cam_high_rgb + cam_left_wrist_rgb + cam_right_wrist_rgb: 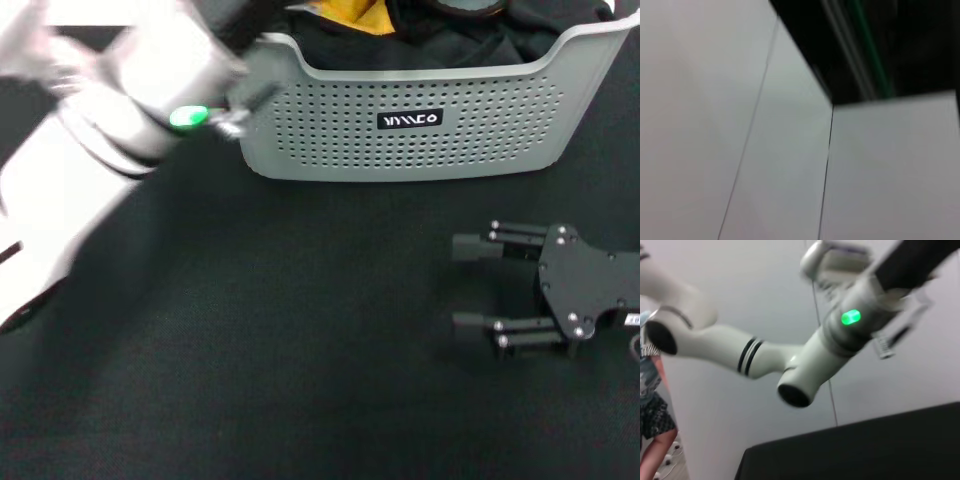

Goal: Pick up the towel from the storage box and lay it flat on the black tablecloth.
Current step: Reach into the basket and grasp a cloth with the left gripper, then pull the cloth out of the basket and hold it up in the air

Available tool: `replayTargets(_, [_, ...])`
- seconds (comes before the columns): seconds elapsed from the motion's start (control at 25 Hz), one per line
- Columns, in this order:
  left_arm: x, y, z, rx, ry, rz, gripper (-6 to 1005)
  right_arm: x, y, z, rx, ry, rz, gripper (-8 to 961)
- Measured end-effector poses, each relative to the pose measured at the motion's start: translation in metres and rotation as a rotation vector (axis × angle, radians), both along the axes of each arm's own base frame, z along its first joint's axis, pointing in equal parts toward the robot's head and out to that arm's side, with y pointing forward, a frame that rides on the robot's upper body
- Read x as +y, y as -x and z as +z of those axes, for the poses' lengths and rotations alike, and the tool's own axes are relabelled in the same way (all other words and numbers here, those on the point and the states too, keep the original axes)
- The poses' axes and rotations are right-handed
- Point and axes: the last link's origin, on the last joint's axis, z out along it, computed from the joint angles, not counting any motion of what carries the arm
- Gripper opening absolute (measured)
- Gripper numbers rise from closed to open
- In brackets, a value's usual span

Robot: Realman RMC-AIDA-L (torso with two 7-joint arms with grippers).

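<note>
Our left arm (120,90) reaches over the storage box (420,130) for the towel (355,15); we cannot tell its grip. Our right gripper (462,283) hovers spread beside it.

Lab-like room: bare white wall (740,405), robot arm (805,355)
</note>
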Motion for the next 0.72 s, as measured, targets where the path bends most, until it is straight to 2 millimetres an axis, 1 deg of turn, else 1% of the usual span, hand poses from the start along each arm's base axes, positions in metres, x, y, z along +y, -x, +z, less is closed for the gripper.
replayTargets(0.08, [-0.010,0.015,0.020,-0.100,0.047,-0.012,8,0.004,0.002,0.004,0.014,-0.019,-0.002,797])
replayTargets(0.16, [-0.015,0.024,0.031,-0.145,0.080,-0.021,8,0.009,0.005,0.008,0.028,-0.037,-0.006,797])
replayTargets(0.24, [-0.022,0.028,0.042,-0.147,0.135,-0.076,8,0.012,0.007,0.011,0.044,-0.053,-0.012,797])
replayTargets(0.4, [-0.034,0.032,0.065,-0.159,0.234,-0.204,9,0.018,0.013,0.017,0.089,-0.081,-0.023,798])
replayTargets(0.56, [-0.049,0.034,0.088,-0.218,0.248,-0.324,9,0.022,0.018,0.025,0.137,-0.113,-0.027,798])
replayTargets(0.6, [-0.052,0.033,0.092,-0.230,0.247,-0.352,9,0.023,0.019,0.027,0.152,-0.124,-0.029,798])
replayTargets(0.72, [-0.056,0.031,0.095,-0.238,0.255,-0.377,10,0.025,0.021,0.033,0.193,-0.149,-0.037,798])
